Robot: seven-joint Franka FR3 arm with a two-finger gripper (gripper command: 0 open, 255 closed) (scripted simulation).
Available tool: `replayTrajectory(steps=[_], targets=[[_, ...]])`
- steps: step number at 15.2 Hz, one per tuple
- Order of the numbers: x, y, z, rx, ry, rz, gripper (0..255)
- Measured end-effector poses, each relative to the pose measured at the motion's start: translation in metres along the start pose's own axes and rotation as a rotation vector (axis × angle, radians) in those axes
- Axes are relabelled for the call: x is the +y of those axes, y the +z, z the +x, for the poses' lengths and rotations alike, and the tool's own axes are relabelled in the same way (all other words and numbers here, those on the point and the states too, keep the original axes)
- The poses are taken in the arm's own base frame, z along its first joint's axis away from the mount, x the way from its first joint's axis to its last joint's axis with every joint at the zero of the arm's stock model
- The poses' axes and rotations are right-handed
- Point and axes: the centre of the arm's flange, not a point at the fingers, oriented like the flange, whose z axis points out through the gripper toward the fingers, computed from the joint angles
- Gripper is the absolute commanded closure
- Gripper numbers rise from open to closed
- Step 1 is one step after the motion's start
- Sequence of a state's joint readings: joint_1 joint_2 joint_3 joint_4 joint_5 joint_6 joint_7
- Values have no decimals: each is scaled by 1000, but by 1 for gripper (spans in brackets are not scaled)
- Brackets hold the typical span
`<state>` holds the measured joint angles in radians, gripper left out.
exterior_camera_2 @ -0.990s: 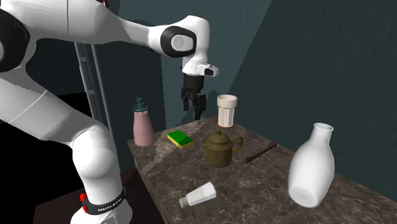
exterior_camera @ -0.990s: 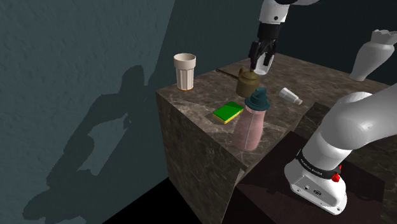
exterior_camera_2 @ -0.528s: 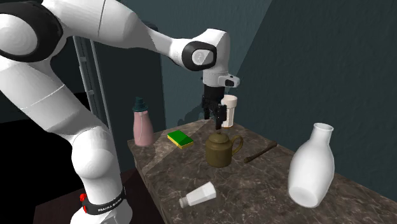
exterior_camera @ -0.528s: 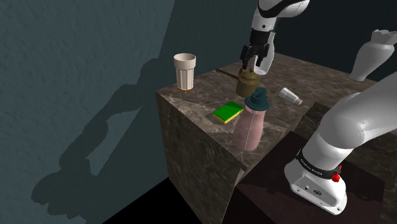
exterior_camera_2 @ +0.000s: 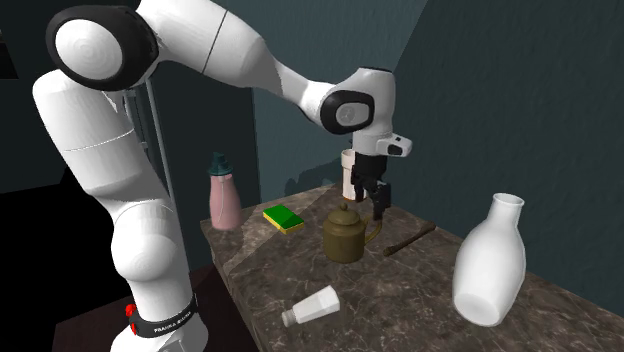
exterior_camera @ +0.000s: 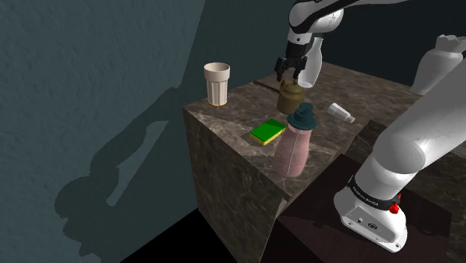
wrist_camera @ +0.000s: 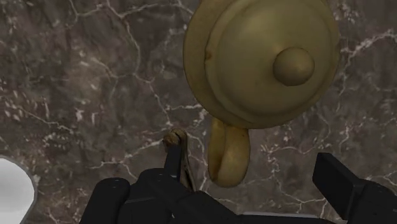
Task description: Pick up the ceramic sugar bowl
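One step is occupying you right now, the approach: your gripper (exterior_camera: 289,74) is hovering just above the sugar bowl (exterior_camera: 290,97), an olive-gold lidded pot sitting on the dark marble counter (exterior_camera: 240,112) between the white cup (exterior_camera: 217,82) and the small white shaker (exterior_camera: 342,113) that is lying on its side. Your fingers (wrist_camera: 347,186) are standing well apart and gripping nothing. Looking along the hand, you are seeing the bowl's looped handle (wrist_camera: 227,154) lying in the gap between them without touching either one, while the domed lid (wrist_camera: 245,76) and its knob (wrist_camera: 293,65) are sitting off the gripper's midline, out beyond the fingertips. In the second exterior view the hand is hanging over the handle's side of the pot, with the cup close behind it. I am judging, then, that you are lining up on the handle and not on the body. The next move is calling for a straight descent until the pads are flanking the loop, then a firm close and a slow lift. If you are aiming for the body instead, you are needing to shift toward the knob first. A thin loop may be letting the pot swing, so you are wanting a deep bite.
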<state>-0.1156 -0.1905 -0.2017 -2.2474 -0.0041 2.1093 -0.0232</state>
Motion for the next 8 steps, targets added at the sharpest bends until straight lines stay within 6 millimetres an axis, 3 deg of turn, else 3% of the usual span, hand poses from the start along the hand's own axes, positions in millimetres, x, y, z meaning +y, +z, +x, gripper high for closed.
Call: replayTrajectory(steps=[8], targets=[[6,37,3,5,7,-1,0]])
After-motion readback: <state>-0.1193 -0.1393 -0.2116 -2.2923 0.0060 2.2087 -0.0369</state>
